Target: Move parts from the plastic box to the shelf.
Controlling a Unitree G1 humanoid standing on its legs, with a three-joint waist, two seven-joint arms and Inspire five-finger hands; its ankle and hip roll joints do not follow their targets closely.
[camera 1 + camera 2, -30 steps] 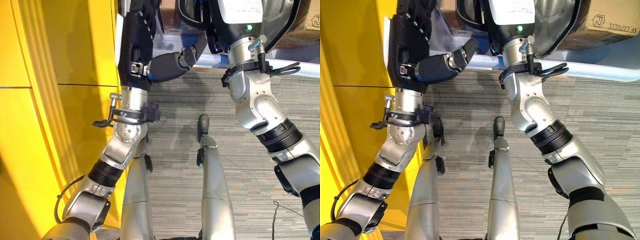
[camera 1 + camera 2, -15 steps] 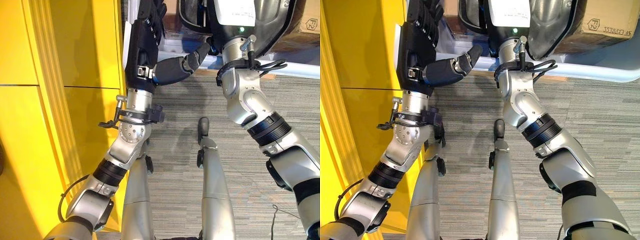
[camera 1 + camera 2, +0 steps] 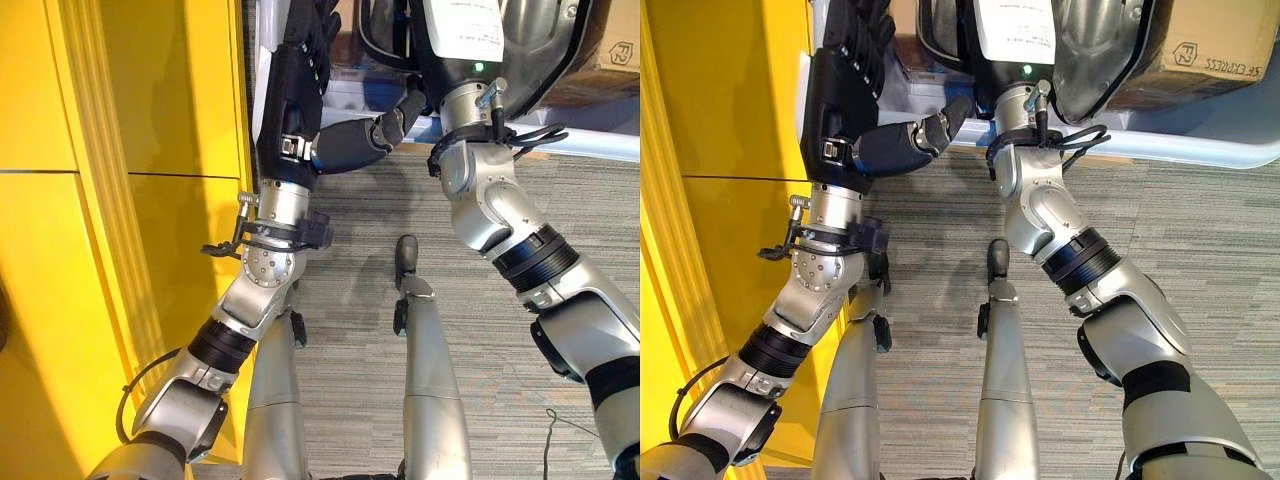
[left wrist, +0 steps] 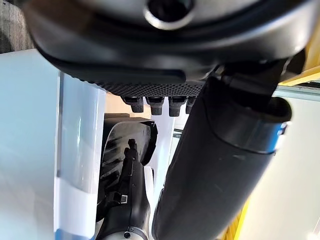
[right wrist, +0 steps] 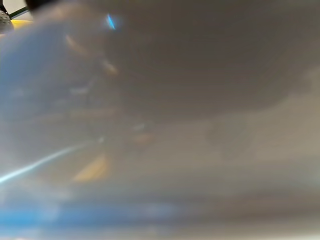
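Observation:
The pale plastic box (image 3: pixel 1200 148) crosses the top of the eye views, its rim just past both wrists. My left hand (image 3: pixel 295 90) is raised at the box's left end, fingers straight and thumb (image 3: pixel 365 140) stretched to the right, holding nothing. Past those fingers, the left wrist view shows the box's clear wall (image 4: pixel 75 150) and a black part (image 4: pixel 125 165) inside. My right hand (image 3: pixel 1012 30) reaches up at the box against a large silver part with a black rim (image 3: pixel 540 40); its fingers are hidden. A grey-brown surface (image 5: pixel 200 100) sits very close in the right wrist view.
A tall yellow shelf unit (image 3: pixel 120 200) stands close along the left side, right beside my left arm. A brown cardboard box (image 3: pixel 1210 50) sits at the top right inside the plastic box. Grey carpet (image 3: pixel 350 330) covers the floor below.
Both arms have shifted slightly at the plastic box. The left hand drifted right; the right wrist swung left. The view shifted a little too.

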